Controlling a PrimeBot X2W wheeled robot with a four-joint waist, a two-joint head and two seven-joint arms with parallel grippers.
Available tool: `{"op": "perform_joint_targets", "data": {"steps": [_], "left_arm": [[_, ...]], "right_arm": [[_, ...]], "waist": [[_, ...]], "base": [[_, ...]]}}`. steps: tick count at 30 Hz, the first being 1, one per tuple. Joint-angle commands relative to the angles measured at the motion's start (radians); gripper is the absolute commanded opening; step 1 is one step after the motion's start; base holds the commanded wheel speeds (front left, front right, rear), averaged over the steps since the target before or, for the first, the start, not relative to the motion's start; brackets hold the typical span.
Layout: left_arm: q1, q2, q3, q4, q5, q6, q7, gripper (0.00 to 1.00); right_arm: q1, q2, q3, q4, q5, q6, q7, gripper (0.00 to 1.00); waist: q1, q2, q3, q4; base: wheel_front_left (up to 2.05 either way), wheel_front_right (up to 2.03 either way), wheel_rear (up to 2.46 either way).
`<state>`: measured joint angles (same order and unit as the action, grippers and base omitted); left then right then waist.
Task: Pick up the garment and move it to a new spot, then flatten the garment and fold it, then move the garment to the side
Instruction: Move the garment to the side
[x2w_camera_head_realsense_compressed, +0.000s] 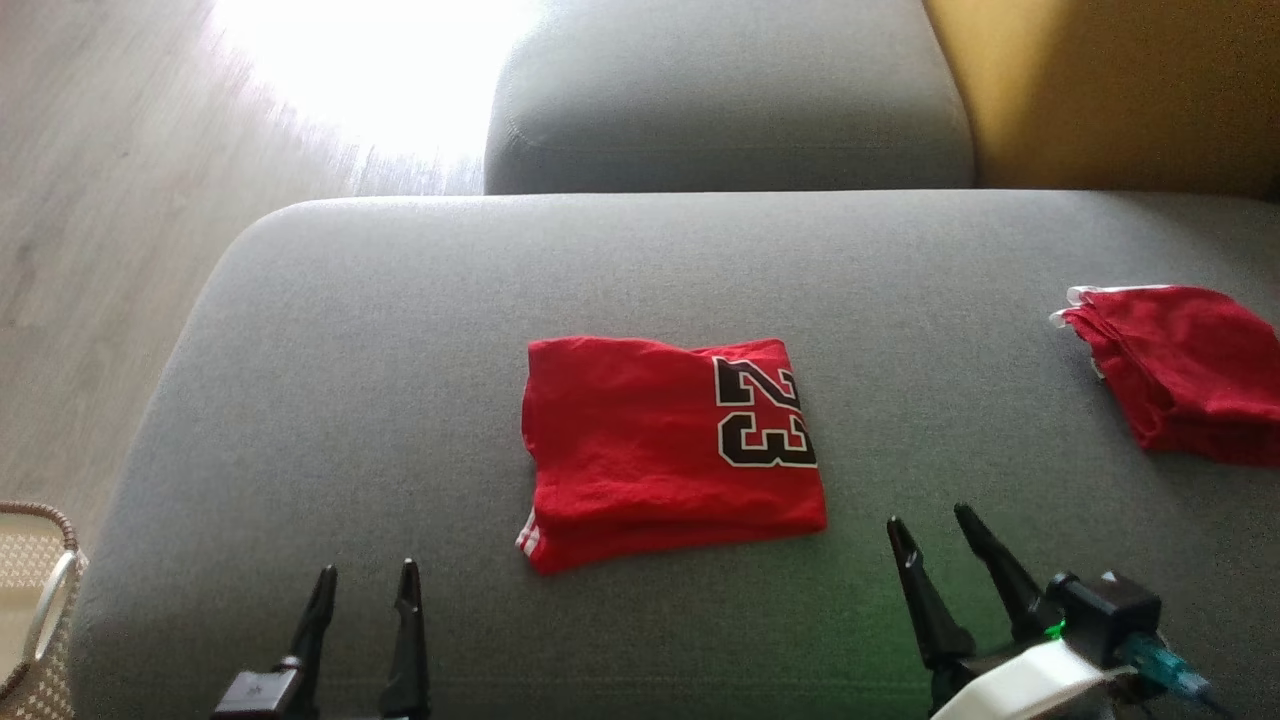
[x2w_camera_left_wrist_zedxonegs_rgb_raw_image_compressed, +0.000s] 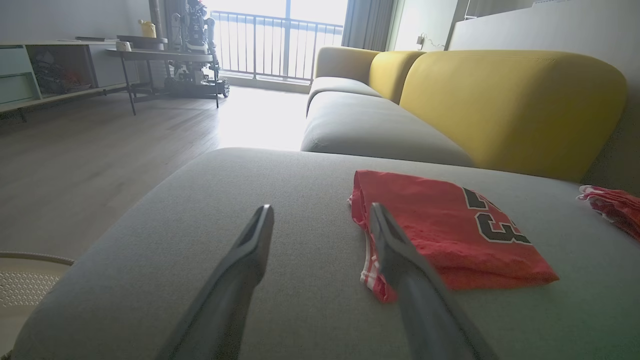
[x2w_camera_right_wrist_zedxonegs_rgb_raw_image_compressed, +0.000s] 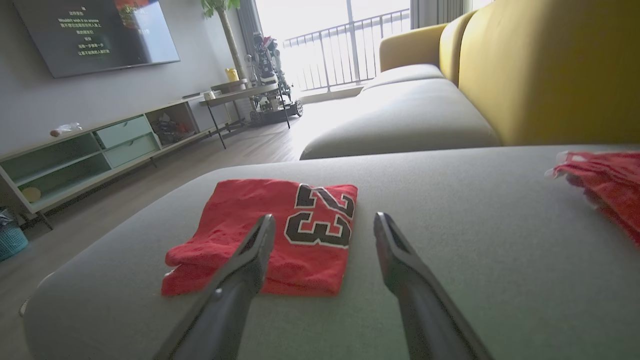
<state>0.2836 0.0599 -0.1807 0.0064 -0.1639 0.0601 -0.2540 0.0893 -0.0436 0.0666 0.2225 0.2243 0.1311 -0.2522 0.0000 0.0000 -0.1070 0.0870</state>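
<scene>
Fingers of the left gripper are standing wide apart with nothing between them. Those of the right gripper are gaping the same way, gripping nothing. Both grippers are waiting at the near edge of the cushion, the left one toward its left end and the right one to the right of its middle. Neither is touching the garment.

The garment is lying at the middle of the cushion, folded into a rough square with the number 23 facing up. Striped trim is peeking out at its near left corner. Judging by that tidy shape, the folding is looking finished, leaving only the move to the side.

A red pile is sitting at the cushion's right end, probably marking where folded pieces are going. The grippers are likely hanging back at the edge so as not to disturb the fold.

The left arm is pointing its fingers straight across the cushion, nearly level and well above it. The right arm is reaching in at a slant, with its pale forearm crossing the cushion's near edge. Its fingers are leaning toward the cushion's middle, aiming at the garment's numbered side.
</scene>
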Motion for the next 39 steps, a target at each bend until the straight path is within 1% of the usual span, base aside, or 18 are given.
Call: {"op": "perform_joint_targets", "data": {"steps": [1,2,4,9,12,18,22,26,31,39], "left_arm": [[-0.034,-0.010,0.030,-0.026,0.005,-0.008,-0.008,1.00],[-0.035,-0.010,0.028,-0.025,0.006,-0.008,-0.008,1.00],[-0.040,-0.010,0.023,-0.022,0.009,-0.009,-0.008,1.00],[-0.050,-0.010,-0.004,-0.019,0.024,-0.012,-0.008,1.00],[-0.055,-0.010,-0.018,-0.019,0.032,-0.016,-0.008,1.00],[-0.071,-0.010,-0.047,-0.019,0.042,-0.023,-0.008,1.00],[-0.099,-0.010,-0.070,-0.020,0.040,-0.024,-0.008,1.00],[-0.130,-0.010,-0.096,-0.017,0.034,-0.020,-0.008,1.00],[-0.157,-0.010,-0.112,-0.007,0.026,-0.013,-0.008,1.00],[-0.189,-0.010,-0.133,-0.022,0.024,-0.010,-0.008,1.00]], "right_arm": [[-0.027,-0.007,0.021,-0.016,0.011,0.000,-0.009,1.00],[-0.030,-0.007,0.020,-0.004,0.021,0.000,-0.009,1.00],[-0.043,-0.007,0.018,0.034,0.086,0.000,-0.009,1.00],[-0.133,-0.007,0.017,0.191,0.209,0.000,-0.008,1.00],[-0.209,-0.007,0.020,0.283,0.281,0.000,0.024,1.00],[-0.362,-0.007,0.011,0.440,0.419,0.000,0.147,1.00],[-0.467,-0.009,-0.030,0.532,0.510,0.000,0.262,1.00],[-0.551,-0.037,-0.051,0.596,0.557,0.000,0.341,1.00],[-0.617,-0.060,-0.049,0.644,0.599,0.000,0.410,1.00],[-0.677,-0.088,-0.023,0.709,0.629,0.000,0.453,1.00]], "waist": [[0.0000,0.0000,0.001,0.005],[0.0000,0.0000,0.003,0.009],[0.0000,0.0000,0.007,0.020],[0.0000,0.0000,0.019,0.058],[0.0000,0.0000,0.032,0.083],[0.0000,0.0000,0.076,0.129],[0.0000,0.0000,0.130,0.153],[0.0000,0.0000,0.167,0.173],[0.0000,0.0000,0.190,0.183],[0.0000,0.0000,0.223,0.194]], "base": [[0.00,0.00,0.00],[0.00,0.00,0.00],[0.00,0.00,0.00],[0.00,0.00,0.00],[0.00,0.00,0.00],[0.00,0.00,0.00],[0.00,0.00,0.00],[0.00,0.00,0.00],[0.00,0.00,0.00],[0.00,0.00,0.00]]}}
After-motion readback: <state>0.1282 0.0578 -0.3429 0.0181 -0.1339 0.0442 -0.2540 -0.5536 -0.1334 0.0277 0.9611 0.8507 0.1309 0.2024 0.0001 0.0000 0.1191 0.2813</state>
